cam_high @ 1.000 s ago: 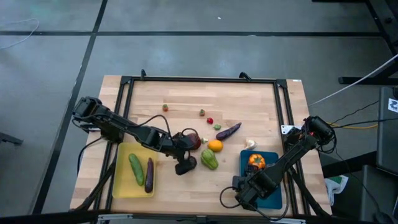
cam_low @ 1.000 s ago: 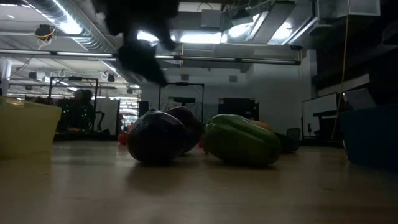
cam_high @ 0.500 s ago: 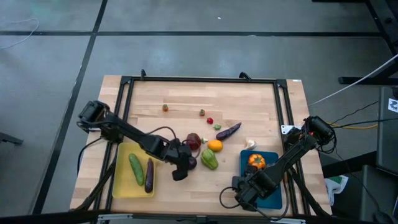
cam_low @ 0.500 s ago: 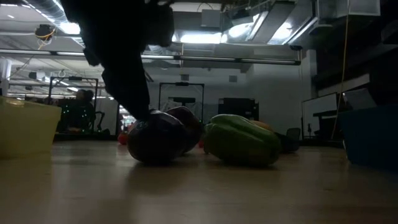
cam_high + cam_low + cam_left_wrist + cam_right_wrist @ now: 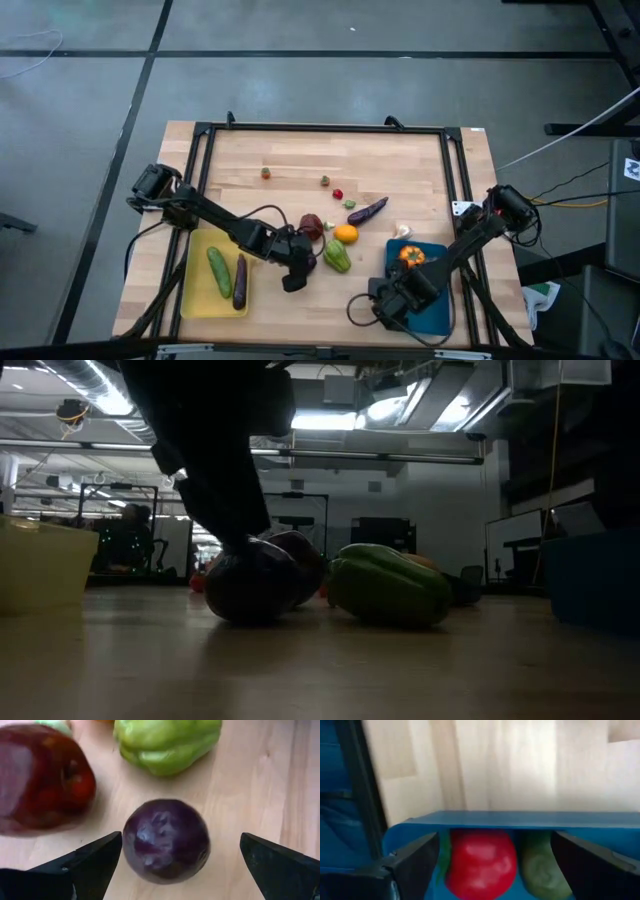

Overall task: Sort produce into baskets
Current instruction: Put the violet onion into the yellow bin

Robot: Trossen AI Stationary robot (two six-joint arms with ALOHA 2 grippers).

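Observation:
A round dark purple produce piece [image 5: 166, 840] rests on the wooden table [image 5: 300, 160] beside a dark red one [image 5: 40, 775] and a green pepper [image 5: 167, 742]. My left gripper [image 5: 181, 840] slants down over it, open, one finger on each side and apart from it; the low view shows it just above the piece [image 5: 250, 580]. The yellow basket [image 5: 197, 292] holds a cucumber [image 5: 219, 272] and an eggplant [image 5: 240, 281]. My right gripper [image 5: 383, 308] hangs open over the near left corner of the blue basket [image 5: 432, 308], which holds an orange pepper [image 5: 412, 258], a red piece [image 5: 480, 862] and a green one [image 5: 540, 865].
An orange [image 5: 345, 234], a long purple eggplant [image 5: 367, 210] and a few small pieces [image 5: 326, 181] lie toward the table's far middle. A black frame [image 5: 320, 128] runs along the table's edges. Bare wood lies along the near edge between the two baskets.
My left gripper has come down toward the round purple piece and a little toward the near edge, staying open; its fingers now straddle the piece. The produce has not moved.

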